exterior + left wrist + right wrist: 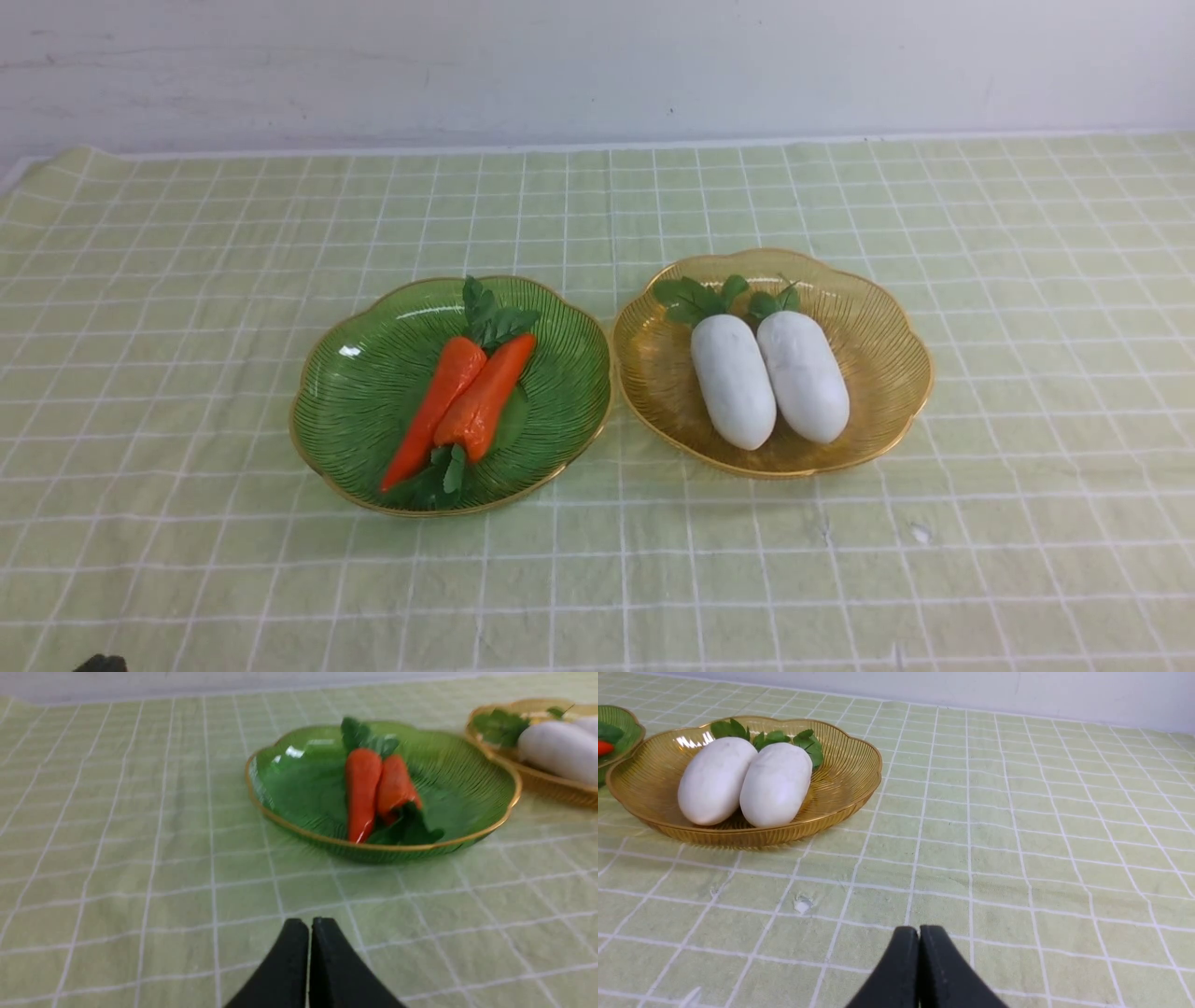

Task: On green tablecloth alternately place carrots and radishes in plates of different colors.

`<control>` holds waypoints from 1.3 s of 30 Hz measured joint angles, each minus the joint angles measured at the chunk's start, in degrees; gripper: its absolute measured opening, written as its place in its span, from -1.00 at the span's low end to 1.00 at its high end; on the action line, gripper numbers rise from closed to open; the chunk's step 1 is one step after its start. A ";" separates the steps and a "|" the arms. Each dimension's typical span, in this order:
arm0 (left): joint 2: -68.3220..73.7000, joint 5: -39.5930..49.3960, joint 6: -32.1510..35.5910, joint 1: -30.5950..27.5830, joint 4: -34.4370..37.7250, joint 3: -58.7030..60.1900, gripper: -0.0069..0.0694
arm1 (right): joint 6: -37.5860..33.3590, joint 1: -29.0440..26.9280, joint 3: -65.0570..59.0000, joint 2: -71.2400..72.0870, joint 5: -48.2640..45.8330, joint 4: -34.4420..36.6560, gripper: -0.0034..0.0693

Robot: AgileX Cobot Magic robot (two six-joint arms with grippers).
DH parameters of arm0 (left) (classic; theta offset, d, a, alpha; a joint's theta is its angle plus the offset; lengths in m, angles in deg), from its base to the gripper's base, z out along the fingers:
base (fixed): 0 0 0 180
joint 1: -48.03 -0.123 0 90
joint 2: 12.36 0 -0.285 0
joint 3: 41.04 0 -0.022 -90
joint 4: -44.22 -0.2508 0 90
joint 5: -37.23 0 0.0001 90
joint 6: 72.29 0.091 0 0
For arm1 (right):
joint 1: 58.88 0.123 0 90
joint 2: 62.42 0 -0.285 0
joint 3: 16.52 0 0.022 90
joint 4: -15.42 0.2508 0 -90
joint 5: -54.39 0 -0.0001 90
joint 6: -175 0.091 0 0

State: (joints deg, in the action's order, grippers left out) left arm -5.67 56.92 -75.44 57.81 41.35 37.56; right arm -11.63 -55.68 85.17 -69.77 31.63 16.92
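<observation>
Two orange carrots [462, 401] lie side by side in the green plate [355, 392] on the green tablecloth [187, 280]. Two white radishes [770, 378] lie side by side in the amber plate [878, 327] to its right. In the left wrist view my left gripper [310, 926] is shut and empty, over bare cloth short of the green plate [303, 784] and carrots [373, 788]. In the right wrist view my right gripper [919, 933] is shut and empty, over bare cloth beside the amber plate [845, 765] and radishes [742, 781].
A white wall [597, 65] runs behind the cloth's far edge. A small white mark [920, 534] sits on the cloth in front of the amber plate. A dark bit of the left arm [101, 664] shows at the front edge.
</observation>
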 joint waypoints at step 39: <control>0.00 2.30 -0.25 -8.42 -0.26 0.17 -0.84 | 0.00 0.00 0.00 0.00 0.00 0.00 -0.95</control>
State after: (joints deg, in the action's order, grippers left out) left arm -5.67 59.22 -75.69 49.39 41.10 37.74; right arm -11.63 -55.68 85.17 -69.77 31.63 16.92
